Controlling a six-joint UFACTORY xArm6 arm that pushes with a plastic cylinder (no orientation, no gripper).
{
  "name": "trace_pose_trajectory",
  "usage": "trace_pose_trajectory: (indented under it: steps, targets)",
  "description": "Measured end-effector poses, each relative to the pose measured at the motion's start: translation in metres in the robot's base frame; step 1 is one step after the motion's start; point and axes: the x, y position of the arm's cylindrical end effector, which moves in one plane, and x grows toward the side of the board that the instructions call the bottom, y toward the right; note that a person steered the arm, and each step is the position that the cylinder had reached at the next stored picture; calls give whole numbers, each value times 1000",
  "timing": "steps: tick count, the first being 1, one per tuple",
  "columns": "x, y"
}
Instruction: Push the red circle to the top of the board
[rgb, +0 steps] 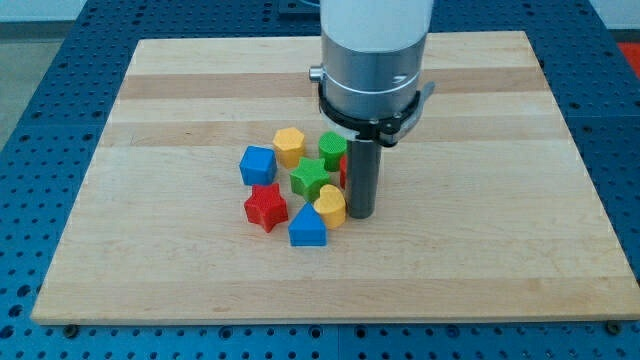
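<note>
My tip (360, 215) rests on the wooden board (480, 230) at the right edge of a cluster of blocks. Only a thin red sliver, likely the red circle (342, 172), shows beside the rod's left side; the rod hides the rest. The yellow heart (330, 205) sits just left of the tip, touching or nearly touching it. The green star (309, 178) lies left of the red sliver. A green block (333, 148) sits just above the sliver, next to the rod.
A yellow hexagon (289, 146) and a blue cube (257, 165) sit at the cluster's upper left. A red star (266, 207) and a blue block (308, 229) sit at its lower side. The arm's wide body (372, 60) covers the board's top centre.
</note>
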Motion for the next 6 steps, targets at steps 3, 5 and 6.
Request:
trace_pose_trajectory:
  steps: [3,5,6]
  targets:
    - [-54,-1]
    - [-84,1]
    - [-101,1]
